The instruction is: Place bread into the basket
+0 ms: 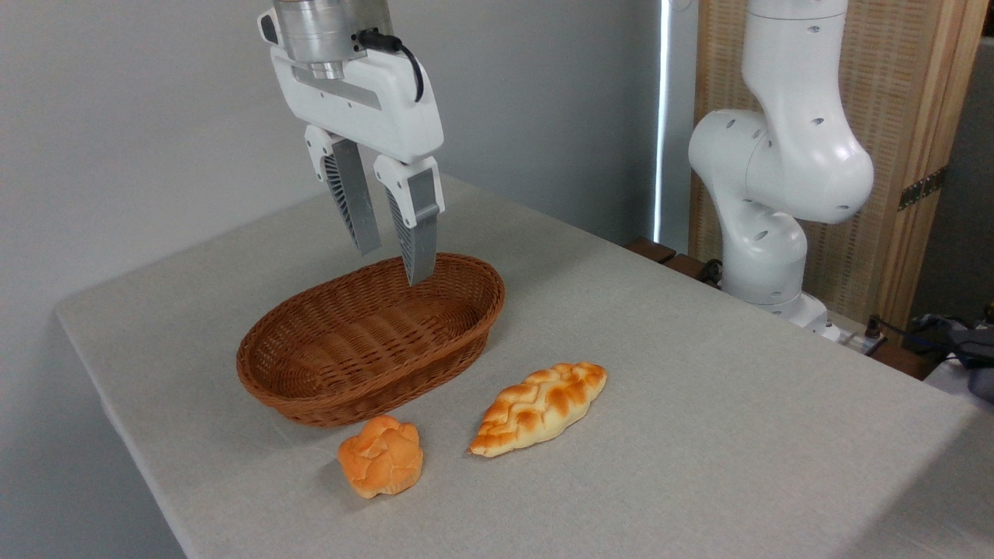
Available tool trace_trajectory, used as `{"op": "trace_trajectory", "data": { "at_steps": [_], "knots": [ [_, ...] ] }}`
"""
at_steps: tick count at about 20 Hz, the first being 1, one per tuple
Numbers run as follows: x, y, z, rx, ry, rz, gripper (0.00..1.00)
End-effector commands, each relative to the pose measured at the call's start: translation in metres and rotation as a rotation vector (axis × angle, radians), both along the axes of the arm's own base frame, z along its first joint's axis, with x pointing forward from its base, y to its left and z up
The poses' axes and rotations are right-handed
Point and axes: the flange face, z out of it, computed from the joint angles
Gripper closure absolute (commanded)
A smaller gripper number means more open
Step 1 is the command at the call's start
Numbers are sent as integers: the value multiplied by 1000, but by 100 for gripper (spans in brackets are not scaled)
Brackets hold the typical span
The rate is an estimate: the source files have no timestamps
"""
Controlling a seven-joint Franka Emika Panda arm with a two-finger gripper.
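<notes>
Camera view: gripper [394, 264] parted, empty, hung above basket [311, 392] far rim. Bread [538, 408] lying on table [699, 404], right of basket, untouched. Bun [381, 455] near bread: wrong pick risked. Tapered loaf: slippage judged possible.

A robot test room got up as a plain indoor corner

A white robot arm [776, 155] stands bolted at the far edge of a grey cloth-covered table [699, 404], with loose cables [924, 330] trailing by its base. Behind it are a bare grey wall [116, 116] and a wood-framed woven screen [901, 116], with no household furniture in view.
</notes>
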Motion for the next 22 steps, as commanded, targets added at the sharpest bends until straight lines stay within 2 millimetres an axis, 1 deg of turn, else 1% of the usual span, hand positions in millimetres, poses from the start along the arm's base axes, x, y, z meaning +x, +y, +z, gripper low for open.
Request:
{"op": "trace_trajectory", "data": {
  "at_steps": [1, 3, 6, 11, 15, 18, 19, 21, 22],
  "knots": [
    [-10, 4, 2, -18, 7, 8, 0],
    [-12, 6, 5, -19, 1, 11, 0],
    [-15, 7, 2, -18, 9, 11, 0],
    [-31, 10, -4, -14, 7, 14, 0],
    [-41, 15, -33, -4, -21, 17, 0],
    [-60, 40, -53, -10, -20, 57, 0],
    [-64, 52, -58, -15, -11, 64, 0],
    [-67, 60, -67, -19, 5, 13, 0],
    [-70, 66, -75, -22, 20, -8, 0]
  ]
}}
